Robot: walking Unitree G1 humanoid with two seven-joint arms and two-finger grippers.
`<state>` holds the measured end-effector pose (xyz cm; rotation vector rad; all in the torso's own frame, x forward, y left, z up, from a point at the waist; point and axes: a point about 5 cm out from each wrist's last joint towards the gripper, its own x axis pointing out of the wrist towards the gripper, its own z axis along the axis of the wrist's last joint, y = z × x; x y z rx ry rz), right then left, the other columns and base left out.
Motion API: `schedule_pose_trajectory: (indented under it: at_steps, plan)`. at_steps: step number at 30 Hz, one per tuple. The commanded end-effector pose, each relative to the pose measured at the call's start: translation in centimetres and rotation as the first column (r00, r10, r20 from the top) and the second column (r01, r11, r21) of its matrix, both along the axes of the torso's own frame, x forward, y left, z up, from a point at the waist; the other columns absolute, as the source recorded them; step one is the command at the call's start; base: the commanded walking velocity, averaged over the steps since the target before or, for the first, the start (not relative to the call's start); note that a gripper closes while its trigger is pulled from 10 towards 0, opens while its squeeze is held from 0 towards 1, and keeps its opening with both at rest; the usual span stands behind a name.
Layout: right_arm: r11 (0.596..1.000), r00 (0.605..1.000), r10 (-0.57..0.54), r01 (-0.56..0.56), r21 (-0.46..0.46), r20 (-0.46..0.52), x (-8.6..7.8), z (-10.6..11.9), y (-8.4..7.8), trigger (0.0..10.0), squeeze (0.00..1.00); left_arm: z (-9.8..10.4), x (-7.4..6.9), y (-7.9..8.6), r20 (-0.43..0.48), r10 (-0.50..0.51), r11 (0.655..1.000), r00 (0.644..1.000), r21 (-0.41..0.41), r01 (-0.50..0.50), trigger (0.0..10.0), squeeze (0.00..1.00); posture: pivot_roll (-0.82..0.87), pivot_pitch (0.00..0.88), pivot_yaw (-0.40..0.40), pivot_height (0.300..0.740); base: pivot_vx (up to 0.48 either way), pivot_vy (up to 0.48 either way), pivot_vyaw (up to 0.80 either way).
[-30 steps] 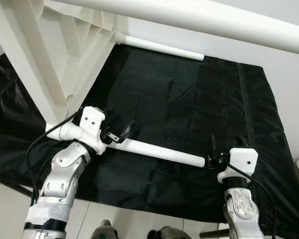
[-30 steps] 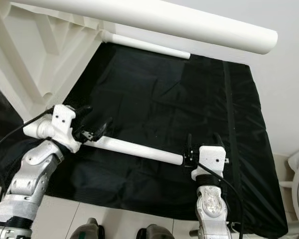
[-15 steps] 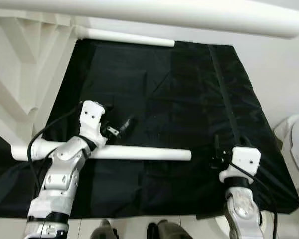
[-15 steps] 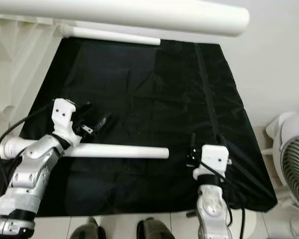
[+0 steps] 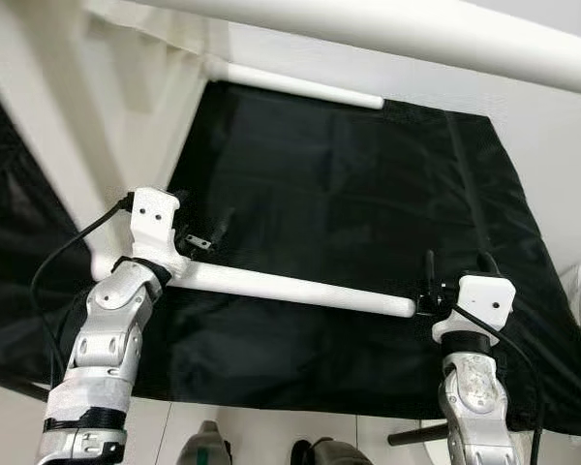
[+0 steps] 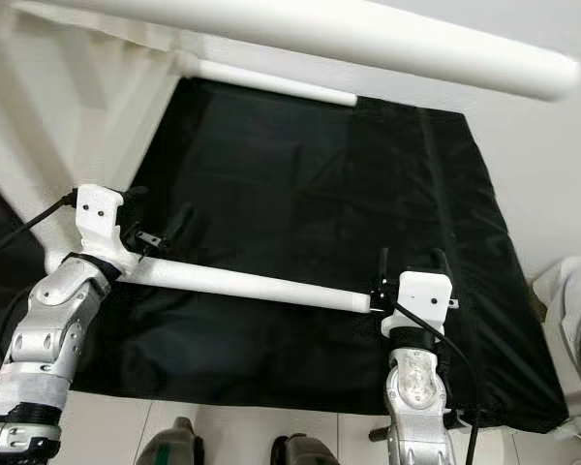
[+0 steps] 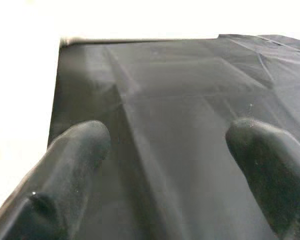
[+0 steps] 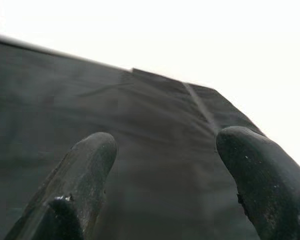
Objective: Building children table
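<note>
A black sheet [image 5: 368,203] of thin, faintly creased fabric is spread over a table on a pale tiled floor [image 5: 271,431], reaching to a white wall [image 5: 562,126] on the right. On the sheet lies a smooth white round leg [image 5: 300,289], a long plain tube running crosswise in front of the robot. A second leg [image 5: 300,86] lies at the sheet's far edge. At far left stands the white plastic tabletop [image 5: 87,126], tipped up, its ribbed underside blurred. A third, thicker-looking tube [image 5: 416,29] crosses the top of the scene, close to the camera. The left gripper [image 5: 205,232] hovers just beyond the near leg's left end, its black fingers [image 7: 70,170] spread apart with nothing between them. The right gripper [image 5: 455,274] sits just beside the leg's right end, its fingers [image 8: 260,185] likewise parted and empty. A white fan [image 6: 576,329] with a grilled face stands at the right edge, off the sheet.
</note>
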<state>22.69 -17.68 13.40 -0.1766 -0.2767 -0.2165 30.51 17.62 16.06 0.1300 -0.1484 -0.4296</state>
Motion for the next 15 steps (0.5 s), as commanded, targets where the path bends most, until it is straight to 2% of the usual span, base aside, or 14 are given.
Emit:
schedule_pose_trajectory:
  at_steps: [1,5,12,15]
  plan:
    - [0.999,0.999,-0.038,0.037,-0.01,-0.023,-0.3,-0.6,-0.8,10.0,0.0,0.1,-0.3,-0.4,0.02,-0.029,0.999,0.999,0.03,0.028,10.0,0.0,0.12,0.101,-0.07,0.74,0.0,0.0,0.0]
    - [0.999,0.999,-0.033,0.033,0.004,-0.031,-0.6,-0.9,-0.3,10.0,0.0,0.3,-1.2,-0.6,0.051,-0.083,0.993,0.995,0.093,0.078,10.0,0.0,0.12,0.099,-0.071,0.74,0.0,0.0,0.0]
    - [1.0,0.999,-0.028,0.028,0.002,-0.034,-0.5,-1.0,-0.2,10.0,0.0,-0.5,-1.5,-0.6,0.038,-0.091,0.99,0.995,0.11,0.086,10.0,0.0,0.12,0.092,-0.073,0.74,0.0,0.0,0.0]
    - [1.0,0.999,-0.027,0.027,0.002,-0.036,-0.5,-1.1,-0.2,10.0,0.0,-1.0,-2.0,-0.7,0.032,-0.109,0.984,0.993,0.142,0.104,10.0,0.0,0.12,0.088,-0.075,0.74,0.0,0.0,0.0]
